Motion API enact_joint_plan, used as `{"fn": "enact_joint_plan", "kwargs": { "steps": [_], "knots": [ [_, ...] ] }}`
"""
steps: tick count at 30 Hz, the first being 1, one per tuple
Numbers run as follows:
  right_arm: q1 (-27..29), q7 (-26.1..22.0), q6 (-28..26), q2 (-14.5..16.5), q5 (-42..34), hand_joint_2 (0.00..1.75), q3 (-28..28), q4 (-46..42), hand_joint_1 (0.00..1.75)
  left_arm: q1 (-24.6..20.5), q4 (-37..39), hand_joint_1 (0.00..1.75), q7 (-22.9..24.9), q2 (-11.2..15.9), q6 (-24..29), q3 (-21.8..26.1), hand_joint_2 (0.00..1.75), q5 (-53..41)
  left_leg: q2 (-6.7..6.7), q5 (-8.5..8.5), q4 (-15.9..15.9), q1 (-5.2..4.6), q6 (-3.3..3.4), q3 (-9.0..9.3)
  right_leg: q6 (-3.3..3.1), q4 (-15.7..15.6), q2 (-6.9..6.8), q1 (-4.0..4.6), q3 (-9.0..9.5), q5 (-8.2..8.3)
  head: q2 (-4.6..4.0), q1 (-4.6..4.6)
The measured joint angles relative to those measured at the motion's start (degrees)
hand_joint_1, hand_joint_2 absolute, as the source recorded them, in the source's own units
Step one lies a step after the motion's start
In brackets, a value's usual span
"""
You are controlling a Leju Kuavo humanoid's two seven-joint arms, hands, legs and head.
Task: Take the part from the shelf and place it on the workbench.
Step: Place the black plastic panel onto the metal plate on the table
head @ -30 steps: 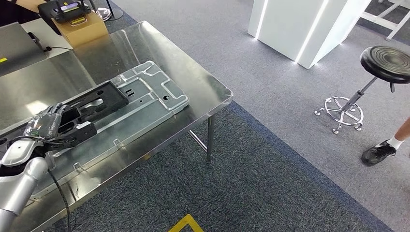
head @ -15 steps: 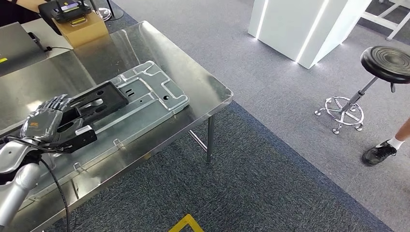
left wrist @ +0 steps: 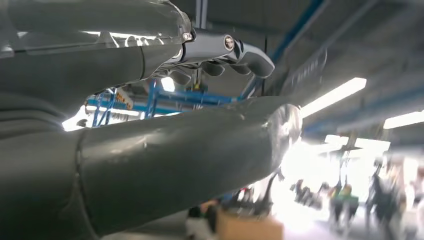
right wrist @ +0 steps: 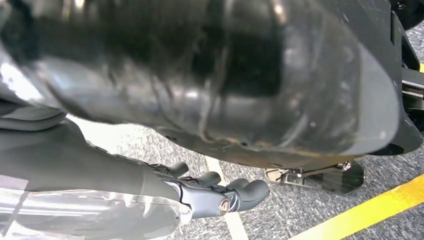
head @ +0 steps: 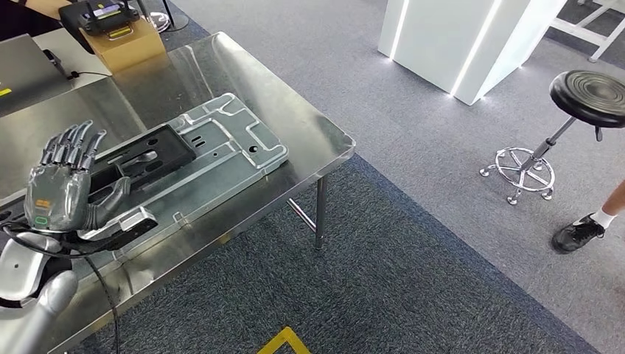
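Now left hand fingers spread, lifted above black part, workbench edge near.

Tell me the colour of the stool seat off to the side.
Black, on a chrome post and base; the stool seat shows best in the head view.

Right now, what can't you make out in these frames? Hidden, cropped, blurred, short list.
- Near end of the black part: head view, covered by the left hand, so contact can't be judged.
- Person's shoe: head view, the rest of the person cut off by the right edge.
- Cardboard box: left wrist view, blurred and cropped at the bottom.
- Right hand: right wrist view, its palm hidden behind a dark body part.
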Motion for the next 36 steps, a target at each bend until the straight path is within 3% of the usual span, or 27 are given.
{"fn": "enact_joint_plan", "kwargs": {
  "steps": [6, 14, 21, 23, 24, 26, 27, 28, 29, 32, 34, 36],
  "knots": [
    [0.0, 0.4, -0.1, 0.0, -0.2, 0.0, 0.2, 0.0, 0.0, 3.6, -3.6, 0.0, -3.5, -3.1, 7.1, 2.4, 0.0, -0.8, 0.0, -0.02, 0.0, -0.02, 0.02, 0.01, 0.02, 0.0, 0.0, -0.02, 0.04, 0.0, 0.0, 0.0],
    [0.0, 0.6, -0.1, 0.0, -0.7, 0.0, 0.2, 0.0, 0.0, 5.2, -5.3, 0.0, -4.3, -5.2, 8.6, 4.1, 0.0, -1.6, -0.05, -0.12, 0.1, -0.16, 0.19, 0.0, 0.16, 0.0, -0.04, -0.19, 0.08, -0.02, 0.0, 0.0],
    [0.0, 0.6, 0.1, -0.1, -0.5, 0.0, 0.2, 0.0, 0.0, 5.6, -5.8, 0.0, -4.4, -6.0, 9.0, 4.7, 0.0, -1.6, -0.02, -0.12, -0.3, -0.46, 1.04, 0.2, 1.1, -0.1, -0.04, -0.66, 0.22, -0.19, 0.0, -0.01],
    [0.0, 0.4, 0.6, -0.3, -0.2, 0.0, 0.2, 0.0, 0.0, 5.8, -6.2, 0.0, -4.6, -6.2, 9.2, 4.8, 0.0, -1.7, 0.14, 0.37, -0.9, -0.12, 1.54, 0.59, 1.63, 1.4, -0.06, -0.7, -0.2, -1.54, 0.0, -0.02],
    [0.0, 0.3, 1.0, -0.4, -0.1, 0.0, 0.3, 0.0, 0.0, 5.9, -6.4, 0.0, -4.7, -6.3, 9.3, 4.8, 0.0, -1.7, 0.23, 0.53, -1.2, 0.06, 1.71, 0.75, 1.91, 3.6, -0.07, -0.81, -1.1, -3.11, 0.0, -0.01],
    [0.0, 0.2, 1.4, -0.7, 0.1, 0.0, 0.3, 0.0, 0.0, 6.1, -6.6, 0.0, -4.9, -6.6, 9.5, 4.8, 0.0, -1.7, 0.32, 0.58, -1.3, 0.02, 1.82, 0.75, 2.45, 10.9, -0.08, -1.27, -4.51, -6.93, 0.0, 0.0],
    [0.0, 0.2, 1.6, -0.9, 0.1, 0.0, 0.3, 0.0, 0.0, 6.2, -6.7, 0.0, -4.9, -6.8, 9.5, 4.8, 0.0, -1.7, 0.35, 0.58, -1.3, 0.02, 1.81, 0.72, 2.72, 14.2, -0.09, -1.56, -6.11, -7.99, 0.0, 0.01],
    [0.0, 0.2, 1.6, -1.0, 0.1, 0.0, 0.3, 0.0, 0.0, 6.4, -6.7, 0.0, -4.9, -6.9, 9.5, 4.8, 0.0, -1.7, 0.38, 0.57, -1.2, 0.03, 1.79, 0.69, 2.95, 15.9, -0.1, -1.85, -6.98, -7.94, 0.0, 0.0],
    [0.0, 0.3, 1.7, -1.1, 0.1, 0.0, 0.3, 0.0, 0.0, 6.5, -6.7, 0.0, -4.9, -7.0, 9.5, 4.8, 0.0, -1.7, 0.38, 0.56, -1.1, 0.08, 1.73, 0.67, 3.16, 15.2, -0.12, -2.15, -6.71, -6.7, 0.0, 0.0],
    [0.0, 0.5, 1.7, -1.3, 0.0, 0.0, 0.3, 0.0, 0.0, 6.6, -7.0, 0.0, -5.0, -7.2, 9.6, 4.8, 0.0, -1.7, 0.28, 0.43, -0.5, 0.23, 1.03, 0.52, 3.54, 5.0, -0.09, -2.78, -1.5, -1.39, 0.0, 0.0],
    [-0.1, 0.7, 1.7, -1.4, 0.0, 0.0, 0.3, 0.0, 0.0, 6.6, -7.2, 0.0, -5.0, -7.3, 9.6, 4.8, 0.0, -1.7, 0.12, 0.58, -0.1, 0.18, 0.12, 0.3, 3.14, 1.6, 0.15, -2.58, 0.01, -0.32, 0.0, -0.01],
    [-0.1, 0.9, 1.7, -1.4, 0.0, 0.0, 0.3, 0.0, 0.0, 6.5, -7.3, 0.0, -5.1, -7.4, 9.6, 4.8, 0.0, -1.7, 0.01, 1.05, -0.2, 0.25, -0.81, 0.07, 2.29, 1.4, 0.28, -2.29, -0.48, 0.11, 0.0, -0.02]
  ]
}}
